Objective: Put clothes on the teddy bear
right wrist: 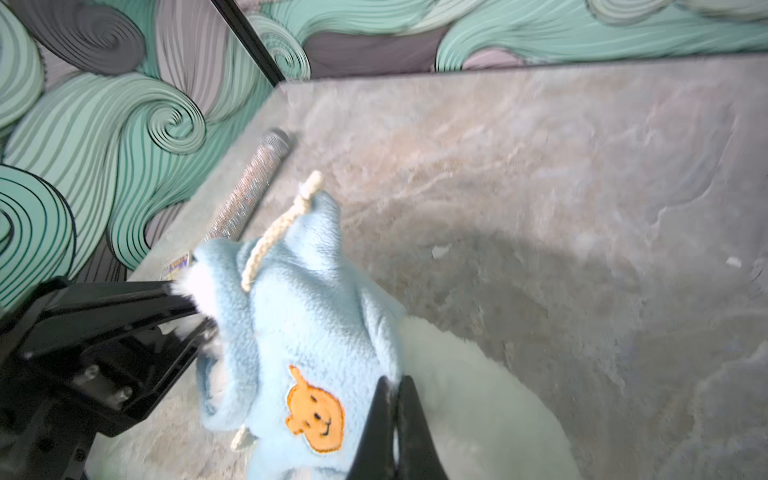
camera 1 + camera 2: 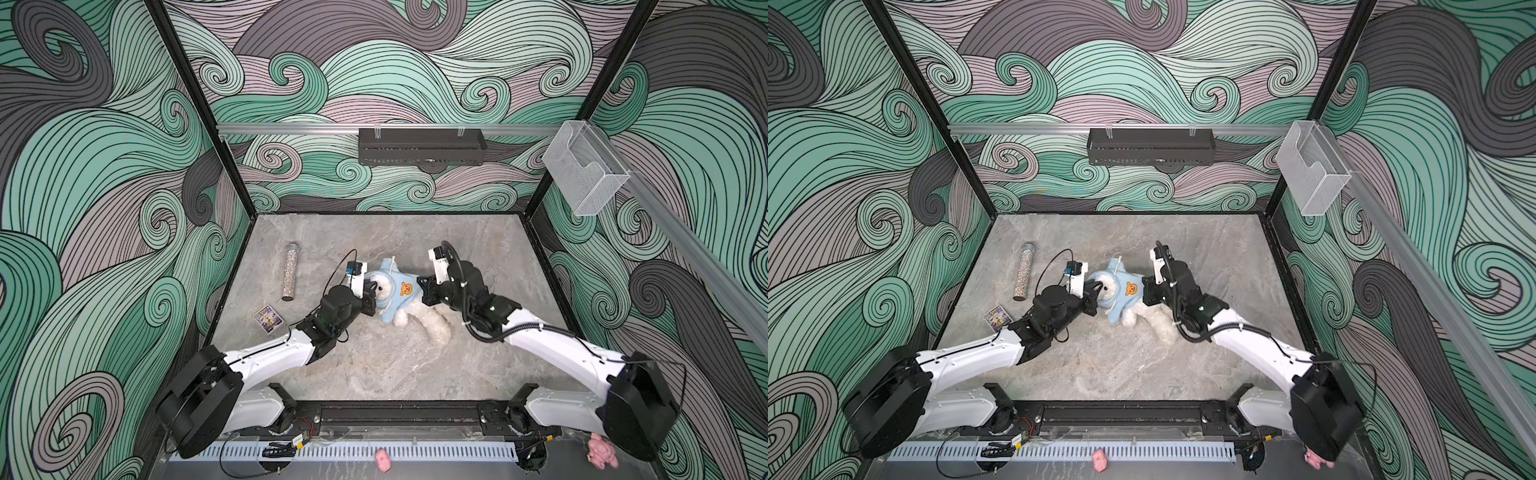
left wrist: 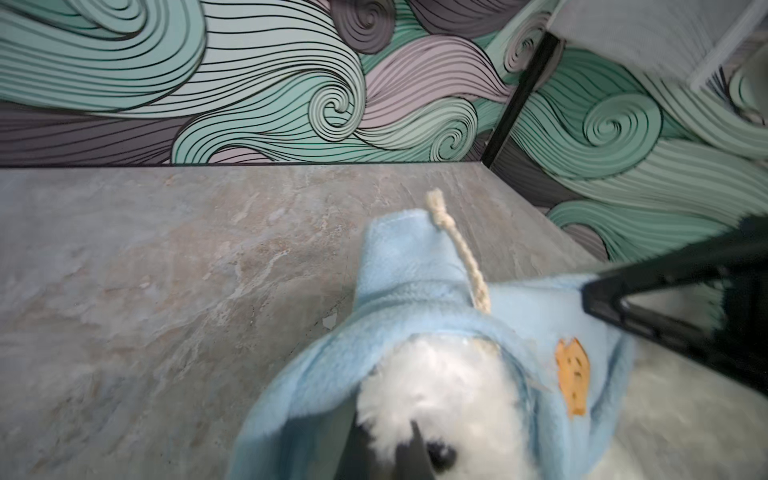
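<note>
- The left end effector [image 2: 373, 288] sits at the head of the teddy bear [image 2: 432, 323]. Its jaws are closed on white fur there, as the right wrist view shows from the side.
- The right end effector [image 1: 392, 415] is also closed. Its two black fingers [image 1: 415, 440] are pressed together at the hem of the hoodie [image 1: 307, 324], where blue fleece meets the bear's white body. It appears to pinch the fabric edge.
- We see the bear lying near the middle of the counter [image 2: 374, 365], between the two arms. Its head points toward the left arm and its legs trail toward the near right.
- The light blue hoodie covers the torso, and its hood rings the white face in the left wrist view. An orange bear patch [image 1: 315, 415] sits on the chest.
- A cream drawstring [image 3: 461, 253] runs up along one sleeve, which sticks out toward the back wall.
- A glittery tube [image 2: 289, 272] lies on the counter well to the left of the bear, and a small printed card [image 2: 268, 319] rests nearer the front, beside the left arm.
- Two small pink plush toys [image 2: 382, 459] [image 2: 600, 453] lie off the counter along the front edge, apart from the bear.
</note>
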You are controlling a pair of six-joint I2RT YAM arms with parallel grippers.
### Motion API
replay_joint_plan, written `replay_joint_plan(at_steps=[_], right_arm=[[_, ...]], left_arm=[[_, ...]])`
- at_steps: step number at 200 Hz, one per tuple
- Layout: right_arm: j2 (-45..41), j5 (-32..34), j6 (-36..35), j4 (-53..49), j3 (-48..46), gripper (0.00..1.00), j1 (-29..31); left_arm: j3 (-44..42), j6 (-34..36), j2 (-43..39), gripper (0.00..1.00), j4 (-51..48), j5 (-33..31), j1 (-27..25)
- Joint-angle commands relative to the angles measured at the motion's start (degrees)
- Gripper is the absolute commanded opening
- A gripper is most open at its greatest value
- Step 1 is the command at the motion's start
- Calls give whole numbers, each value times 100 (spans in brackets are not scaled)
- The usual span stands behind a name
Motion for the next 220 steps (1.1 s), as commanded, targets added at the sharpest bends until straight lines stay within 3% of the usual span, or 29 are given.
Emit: replay_joint_plan(at_steps=[1, 35, 51, 73, 99, 112, 128, 150, 181, 220], right_arm=[[-65, 2558, -295, 652, -602, 0, 392], [-38, 3425, -450, 1478, -1268, 0, 556], [-70, 3412, -375, 1569, -1388, 0, 390], [-204, 2656, -13, 1358, -1411, 0, -104], [59, 1575, -104, 1699, -1384, 0, -215], [273, 675, -119, 2095, -1414, 0, -391], [495, 34, -254, 2072, -1212, 0, -425], [695, -509, -441, 1740, -844, 0, -504], [897, -912, -599, 1988, -776, 0, -620], [1061, -1100, -775, 2455, -1013, 0, -619]], left_arm=[[-68, -1476, -256, 0, -960, -1988, 195], [-53, -2462, -409, 0, -1559, -2331, 228], [-156, -2693, -369, 0, -1581, -2300, 293], [-319, -2851, -225, 0, -1494, -2085, 430], [-387, -3004, -117, 0, -1386, -1483, 435], [-509, -2654, -19, 0, -564, -778, 428], [-441, -2065, 211, 0, 28, 296, 406], [-86, -1553, 492, 0, -445, 1322, 398], [-95, -1298, 605, 22, -453, 2010, 397], [-117, -1568, 323, 47, -739, 2043, 406]])
